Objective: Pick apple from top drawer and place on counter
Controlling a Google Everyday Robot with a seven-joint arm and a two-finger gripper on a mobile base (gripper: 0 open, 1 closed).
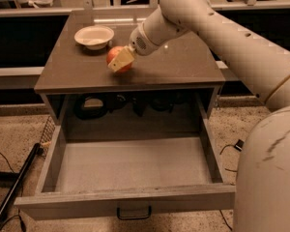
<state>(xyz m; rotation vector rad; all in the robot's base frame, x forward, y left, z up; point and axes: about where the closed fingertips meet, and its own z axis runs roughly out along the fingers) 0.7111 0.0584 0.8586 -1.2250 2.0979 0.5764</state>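
The red-orange apple (114, 56) is held in my gripper (119, 62), whose yellowish fingers (121, 61) are closed around it. It sits low over the glossy grey-brown counter (179, 62), left of centre and just right of the white bowl; I cannot tell if it touches the surface. The top drawer (130, 166) is pulled fully open below, its flat grey bottom bare, with a dark handle (134, 213) on the front panel. My white arm reaches in from the upper right.
A white bowl (94, 36) stands at the counter's back left. Dark cables and objects lie in the cabinet cavity (116, 104) behind the drawer. A black pole (17, 183) and cables lie on the speckled floor at the left. My arm's bulk fills the right side.
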